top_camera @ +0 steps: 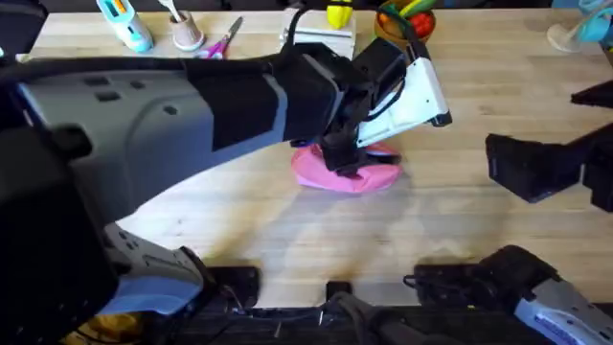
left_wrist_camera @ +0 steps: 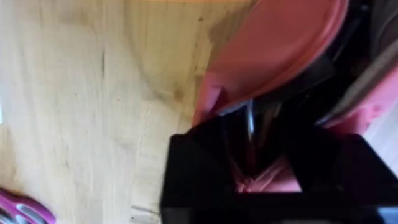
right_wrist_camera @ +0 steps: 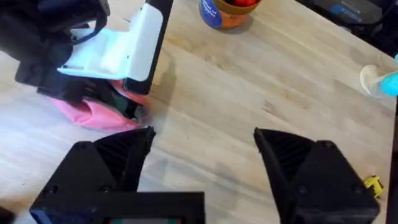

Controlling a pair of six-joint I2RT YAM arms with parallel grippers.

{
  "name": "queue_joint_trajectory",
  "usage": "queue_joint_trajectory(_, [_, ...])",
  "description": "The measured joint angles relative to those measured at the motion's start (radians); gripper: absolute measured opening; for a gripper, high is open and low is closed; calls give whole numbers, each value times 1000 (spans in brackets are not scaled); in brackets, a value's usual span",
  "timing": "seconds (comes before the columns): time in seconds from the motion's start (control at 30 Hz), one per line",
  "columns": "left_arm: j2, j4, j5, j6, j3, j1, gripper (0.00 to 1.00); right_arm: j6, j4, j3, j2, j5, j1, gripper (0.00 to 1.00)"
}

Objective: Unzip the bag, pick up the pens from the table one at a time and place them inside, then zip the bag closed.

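The pink bag (top_camera: pixel 369 178) lies near the middle of the table (top_camera: pixel 239 220), mostly under my left arm. My left gripper (top_camera: pixel 341 161) reaches down into the open bag. In the left wrist view its black fingers (left_wrist_camera: pixel 205 180) are slightly open and opening inside the bag (left_wrist_camera: pixel 273 43), with a thin silver strip between them; I cannot tell whether that strip is a pen or a zipper part. No other pens are visible. My right gripper (right_wrist_camera: pixel 204 134) hovers open and empty to the right of the bag (right_wrist_camera: pixel 93 112), also seen from overhead as the right gripper (top_camera: pixel 493 158).
Along the back edge stand pink-handled scissors (top_camera: pixel 222 43), a cup (top_camera: pixel 187 31), a blue-and-white item (top_camera: pixel 126 24), a white box (top_camera: pixel 321 40) and an orange bowl (top_camera: pixel 407 19). A light blue object (top_camera: pixel 582 31) sits at the back right. Bare wood lies in front of the bag.
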Motion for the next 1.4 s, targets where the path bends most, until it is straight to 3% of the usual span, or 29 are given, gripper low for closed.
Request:
queue_joint_trajectory(0.13, [-3, 1, -38, 1, 8, 12, 869, 0, 0, 0, 0, 0, 0, 997])
queue_joint_trajectory(0.17, [-7, 0, -34, -2, 13, 18, 958, 0, 0, 0, 0, 0, 0, 997])
queue_joint_trajectory(0.2, [-10, 0, -27, -2, 13, 19, 982, 0, 0, 0, 0, 0, 0, 997])
queue_joint_trajectory(0.53, [-23, -35, -24, -1, 16, 17, 992, 0, 1, 0, 0, 0, 0, 997])
queue_joint_trajectory(0.7, [-116, -77, 12, 4, -2, 38, 993, 0, 0, 0, 0, 0, 0, 997])
queue_joint_trajectory(0.77, [-185, -87, 49, 10, -3, 76, 993, 0, 1, -1, 0, 0, 0, 997])
queue_joint_trajectory(0.93, [-376, -86, 185, 38, -3, 227, 993, 3, 1, -17, 0, 0, 0, 997])
queue_joint_trajectory(1.07, [-459, -49, 227, 50, -3, 317, 993, 5, 9, -25, 0, -27, 0, 997])
queue_joint_trajectory(1.3, [-458, -123, 226, 55, -4, 384, 992, 26, -3, -27, 0, -232, 0, 997])
queue_joint_trajectory(1.4, [-458, -140, 233, 99, -4, 415, 993, 67, 39, -27, 3, -272, 0, 997])
